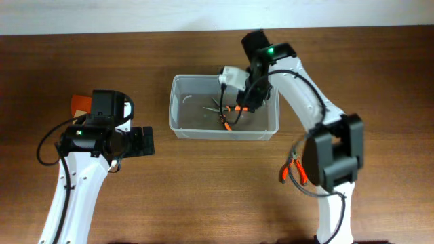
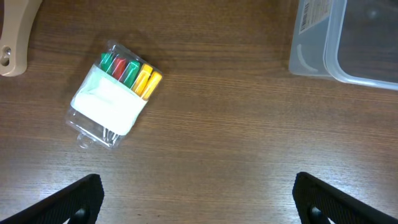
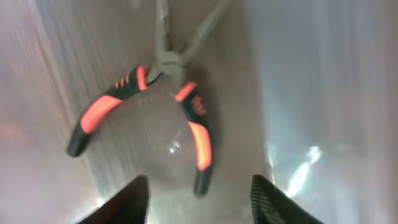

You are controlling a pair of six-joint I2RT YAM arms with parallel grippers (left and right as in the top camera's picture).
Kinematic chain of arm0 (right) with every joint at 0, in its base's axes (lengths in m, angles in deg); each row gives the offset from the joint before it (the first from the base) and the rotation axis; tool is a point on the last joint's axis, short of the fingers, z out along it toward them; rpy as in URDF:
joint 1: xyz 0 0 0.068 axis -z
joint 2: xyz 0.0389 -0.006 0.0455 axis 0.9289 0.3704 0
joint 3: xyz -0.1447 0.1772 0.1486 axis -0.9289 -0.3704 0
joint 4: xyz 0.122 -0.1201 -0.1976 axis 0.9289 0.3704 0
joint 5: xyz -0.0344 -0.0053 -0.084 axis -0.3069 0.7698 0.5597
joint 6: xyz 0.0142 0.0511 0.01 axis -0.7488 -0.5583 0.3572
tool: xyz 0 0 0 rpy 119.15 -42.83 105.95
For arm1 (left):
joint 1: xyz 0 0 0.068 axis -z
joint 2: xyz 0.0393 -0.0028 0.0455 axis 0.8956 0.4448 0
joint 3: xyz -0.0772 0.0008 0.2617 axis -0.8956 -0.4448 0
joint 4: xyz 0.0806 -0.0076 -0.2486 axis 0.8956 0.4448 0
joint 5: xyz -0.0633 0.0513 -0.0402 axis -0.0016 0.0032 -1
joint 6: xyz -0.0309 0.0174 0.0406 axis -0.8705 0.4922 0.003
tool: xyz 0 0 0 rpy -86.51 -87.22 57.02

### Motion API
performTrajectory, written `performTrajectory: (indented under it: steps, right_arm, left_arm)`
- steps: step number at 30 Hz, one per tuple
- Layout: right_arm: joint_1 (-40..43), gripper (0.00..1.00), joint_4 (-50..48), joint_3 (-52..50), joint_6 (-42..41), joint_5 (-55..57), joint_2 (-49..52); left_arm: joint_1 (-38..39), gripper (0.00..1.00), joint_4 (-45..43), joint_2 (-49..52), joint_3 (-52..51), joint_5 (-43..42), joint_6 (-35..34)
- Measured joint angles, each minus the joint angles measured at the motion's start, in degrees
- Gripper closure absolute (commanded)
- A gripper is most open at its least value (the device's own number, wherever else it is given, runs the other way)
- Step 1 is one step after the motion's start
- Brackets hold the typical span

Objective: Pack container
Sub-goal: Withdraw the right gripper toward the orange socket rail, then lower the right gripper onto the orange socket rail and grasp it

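Inside the clear container point(image 1: 203, 133), the right gripper point(image 3: 199, 183) points down with its two dark fingers point(image 3: 134, 202) apart and nothing between them. Just beyond the fingertips, a pair of pliers point(image 3: 165, 65) lies flat on the container floor. Its orange and black handles are spread, with one handle end reaching toward the gap between the fingers. The wrist picture is blurred, so it does not show whether the fingers touch the pliers. The translucent walls of the container rise on both sides of this view.

From overhead, the container sits toward the far side of the brown wooden table point(image 1: 203, 190), a little right of centre. It is a rectangular tub with rounded corners and a rimmed edge. The right arm reaches into it from the right, over the far right corner. Beside that arm's lower part, well apart from the container, another tool with orange handles point(image 1: 293, 171) lies on the table.

On the left side of the table, the left gripper point(image 2: 196, 199) hangs above bare wood with its fingers spread wide, holding nothing. It is well apart from the container, whose corner shows at the upper right of the left wrist view. Ahead of this gripper lies a clear plastic pack point(image 2: 115, 99) tilted on the table, holding green, red and yellow pieces over a white card. A beige curved object point(image 2: 12, 37) shows at the upper left edge.
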Motion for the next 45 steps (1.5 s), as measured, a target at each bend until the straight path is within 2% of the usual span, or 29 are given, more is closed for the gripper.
performTrajectory:
  steps: [2,3,4,6,10,17,20,24,29,32,35,41,45]
  right_arm:
    - [0.0,0.43,1.6,2.0,-4.9,2.5,-3.4]
    - [0.1,0.40,2.7,3.1,-7.9,4.2,-5.6]
    - [0.3,0.21,3.9,4.2,-11.3,5.9,-8.0]
    - [1.2,0.02,6.9,6.1,-18.1,8.9,-13.3]
    - [6.4,0.01,17.6,8.0,-31.3,12.6,-21.9]
    - [14.2,0.01,31.8,7.7,-45.0,15.0,-25.5]
    - [15.4,0.01,32.2,5.6,-48.3,14.8,-27.9]
    - [15.6,0.01,32.2,0.1,-53.9,14.6,-36.0]
    - [15.8,0.01,32.2,-8.7,-67.7,19.6,-49.2]
    - [17.3,0.01,30.0,-15.4,-76.1,24.5,-53.2]
    - [20.6,0.01,22.4,-23.1,-80.8,26.6,-52.6]
    - [29.1,0.01,8.9,-38.2,-84.3,23.4,-44.9]
    - [35.2,0.01,2.7,-43.9,-84.6,19.0,-39.7]
  left_arm:
    - [0.0,0.01,0.0,0.0,0.0,0.0,0.0]
    - [0.0,0.01,0.0,0.0,0.0,0.0,0.0]
    - [0.0,0.01,-0.1,0.0,0.0,0.0,0.0]
    - [0.0,0.01,-0.2,0.0,0.0,0.0,0.0]
    - [0.0,0.01,-0.3,0.0,0.0,0.0,0.0]
    - [0.0,0.01,-0.1,0.0,0.0,0.0,0.2]
    - [0.0,0.01,0.2,0.0,0.0,0.0,0.3]
    - [0.0,0.01,0.5,0.0,0.0,-0.2,0.3]
    - [0.0,0.01,0.6,0.0,0.0,-0.6,0.3]
    - [0.0,0.01,0.7,0.0,0.0,-1.1,0.3]
    - [0.0,0.01,0.6,0.0,0.0,-1.3,0.3]
    - [0.0,0.01,0.6,0.0,0.0,-1.5,0.3]
    - [0.0,0.01,0.7,0.0,0.0,-1.5,0.3]
